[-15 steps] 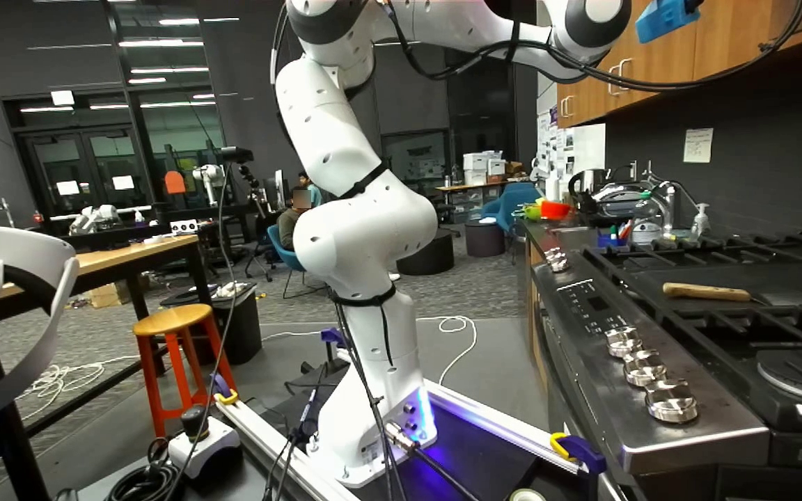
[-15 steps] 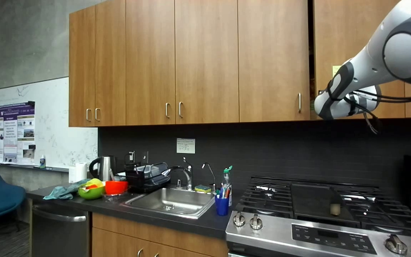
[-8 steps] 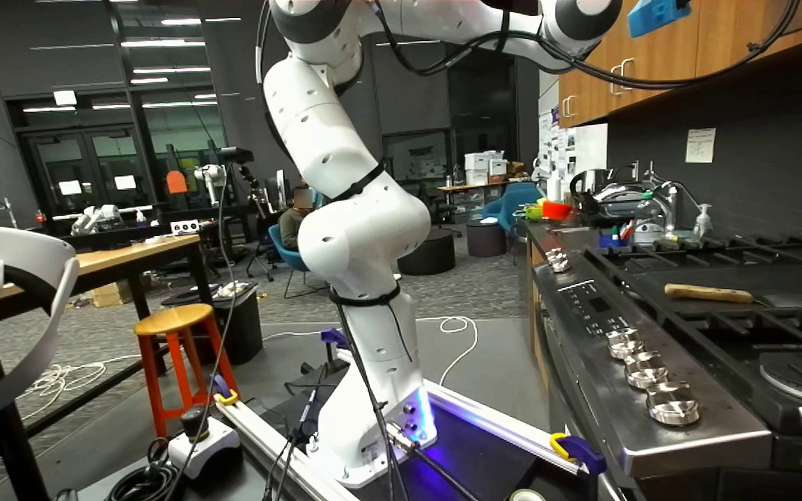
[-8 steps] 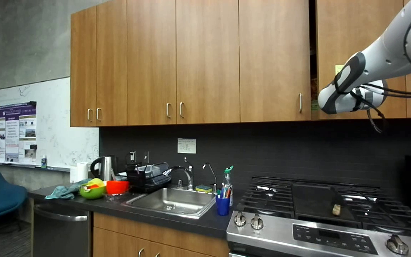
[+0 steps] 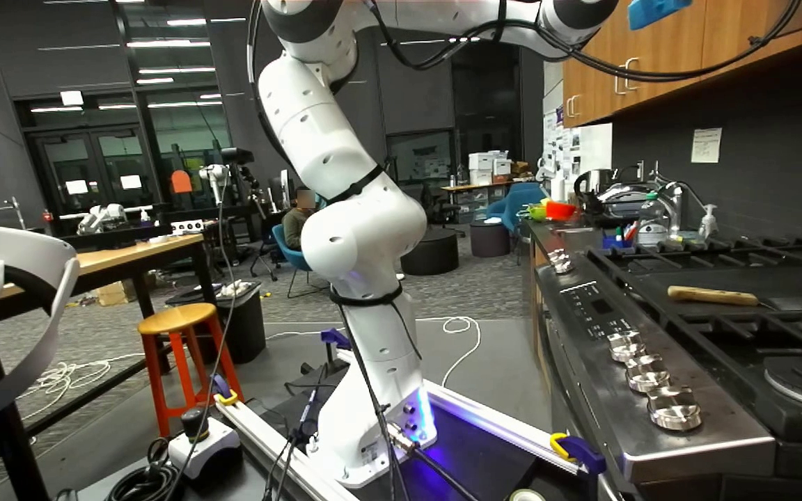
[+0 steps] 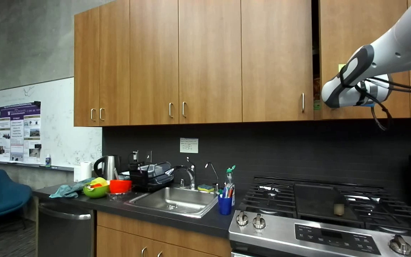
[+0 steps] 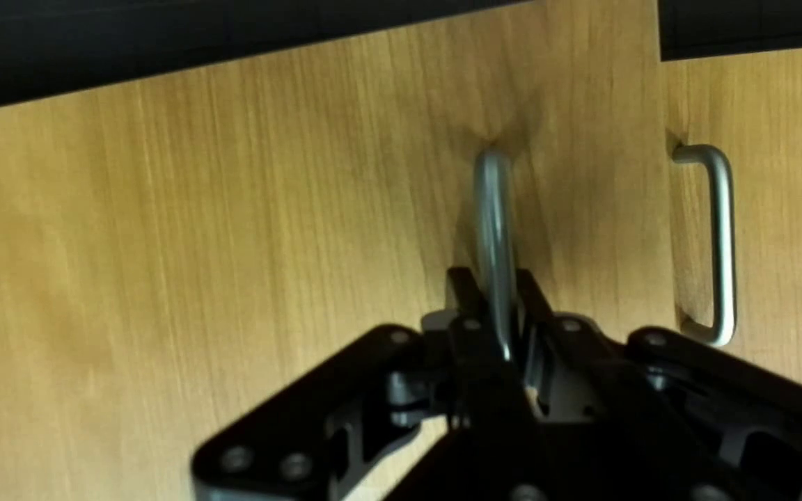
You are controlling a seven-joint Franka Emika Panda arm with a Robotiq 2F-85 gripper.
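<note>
Cabinet handle [image 7: 493, 216] sits clamped in my narrow-set pincer [image 7: 493, 296]; it could slip free if I twist off-line against the door [image 7: 234, 243] lying just beyond the pincer.

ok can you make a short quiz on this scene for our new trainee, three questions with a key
1. In the wrist view, what is the tool closed on?
2. True or false: an upper cabinet door stands slightly ajar.
3. Which of these lies on the stove: a) the green bowl, b) the wooden-handled utensil, c) the sponge?

Key: 1. A metal cabinet handle. 2. True. 3. b.
</note>
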